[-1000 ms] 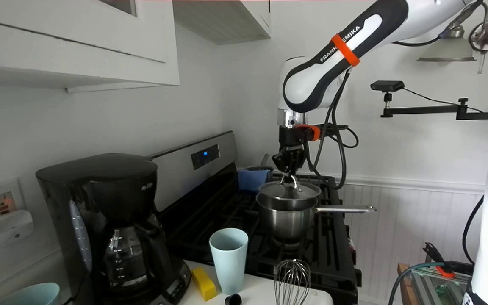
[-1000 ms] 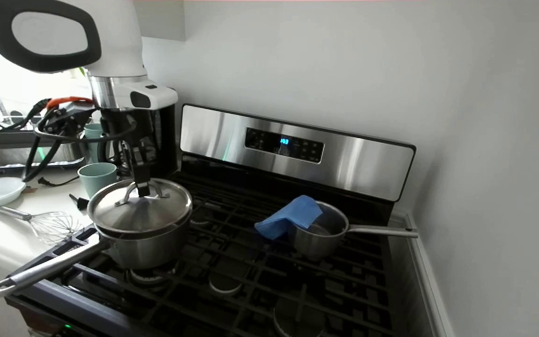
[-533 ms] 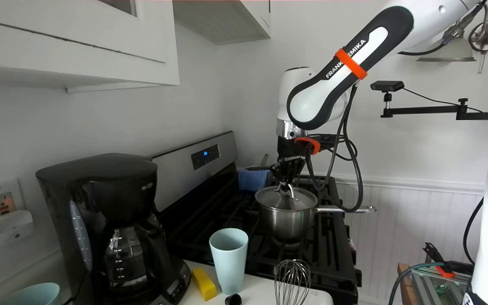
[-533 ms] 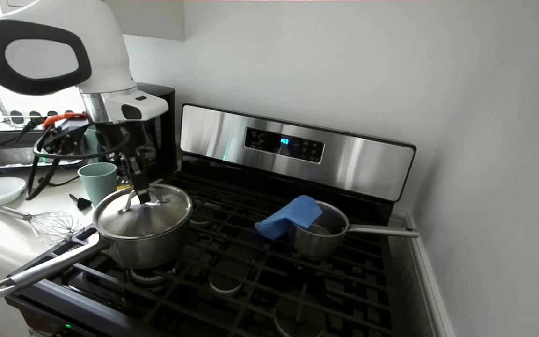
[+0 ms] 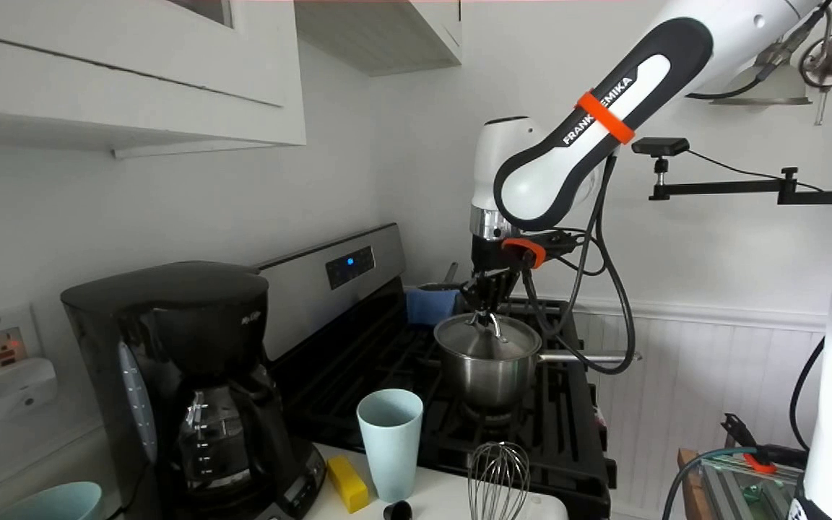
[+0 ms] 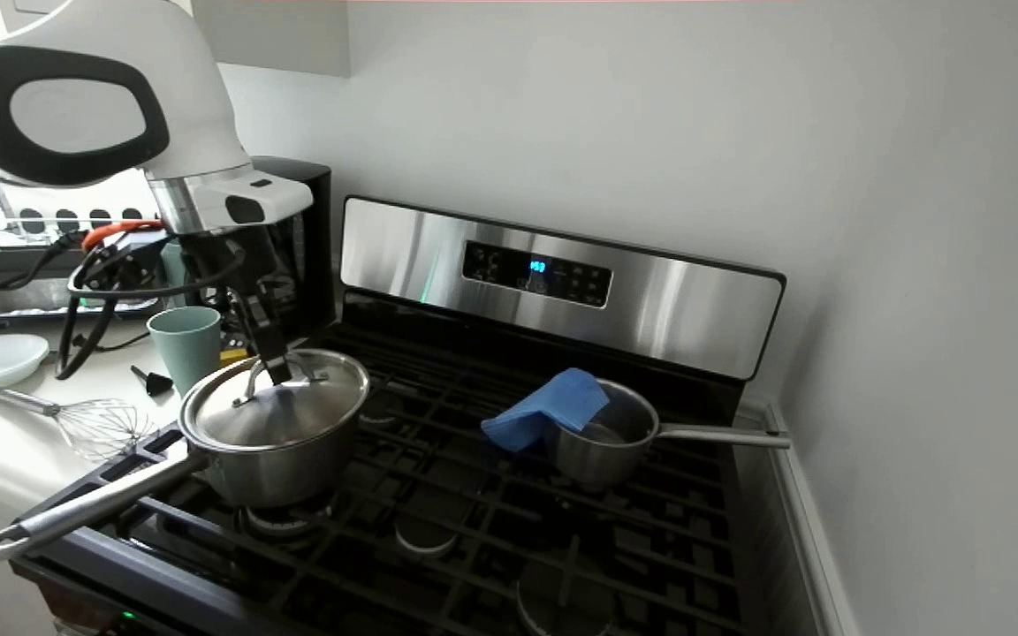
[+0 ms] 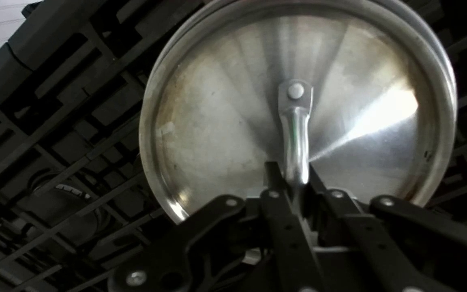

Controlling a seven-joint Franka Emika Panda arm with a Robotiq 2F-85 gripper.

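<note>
My gripper [image 7: 293, 172] is shut on the arched metal handle [image 7: 297, 142] of a round steel lid [image 7: 217, 121], with one black finger on each side. The lid rests on a steel saucepan, and it shows in both exterior views [image 5: 488, 339] [image 6: 284, 413]. The saucepan [image 5: 492, 380] stands on the black gas stove, and its long handle [image 6: 98, 502] points towards the stove's front. In the wrist view a thin crescent of pan rim shows past the lid's upper right edge. My gripper [image 5: 486, 307] tilts slightly above the lid.
A smaller pan [image 6: 597, 455] with a blue cloth [image 6: 553, 408] over its rim stands on the stove grates [image 6: 474, 530]. A coffee maker [image 5: 192, 347], pale blue cup [image 5: 391, 448], yellow sponge [image 5: 348, 484] and whisk [image 5: 499, 477] are on the counter. Wall cabinets [image 5: 127, 79] hang above.
One second ago the lid was held raised over the saucepan. My gripper has come down with it, the lid now sits on the pan's rim, and it has shifted slightly in the last half second.
</note>
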